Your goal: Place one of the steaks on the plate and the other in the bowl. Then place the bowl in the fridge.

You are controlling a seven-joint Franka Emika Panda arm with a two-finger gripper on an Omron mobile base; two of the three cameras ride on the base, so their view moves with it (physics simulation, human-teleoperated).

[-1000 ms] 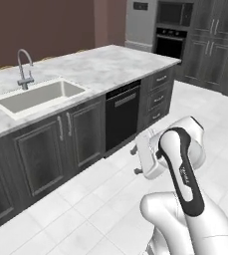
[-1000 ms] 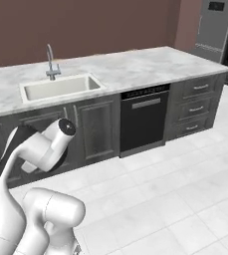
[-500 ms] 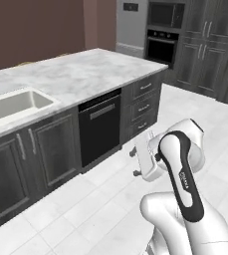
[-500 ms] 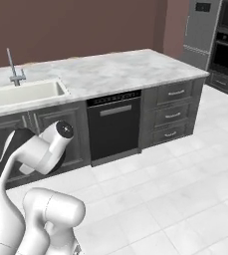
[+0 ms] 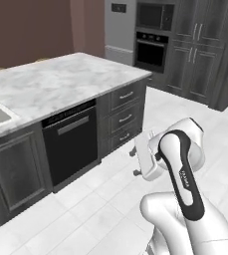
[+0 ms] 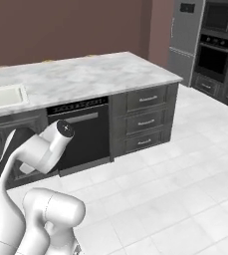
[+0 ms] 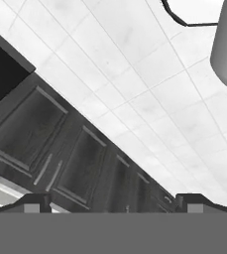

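Note:
The grey fridge (image 5: 119, 27) stands shut at the far end of the room, past the end of the marble counter (image 5: 60, 84); it is at the right in the right base view (image 6: 184, 37). My gripper (image 5: 134, 162) is held low in front of the folded arm, over the floor before the drawers. In the hand view the gripper (image 7: 113, 202) is open, its fingertips (image 7: 35, 203) wide apart with only floor tiles and cabinet doors between them. The steaks, the plate and the bowl are out of view.
A black dishwasher (image 5: 70, 142) and a stack of drawers (image 5: 125, 117) front the counter. A sink (image 6: 3, 95) lies at its left end. The dark wall oven (image 5: 153, 50) and tall cabinets (image 5: 197, 55) stand beside the fridge. White tiled floor (image 6: 175, 174) stretches to the right.
The whole scene has slid left in both base views as the base moved: the sink has gone towards the left edge, the fridge and oven loom larger. The arm stays folded, gripper open.

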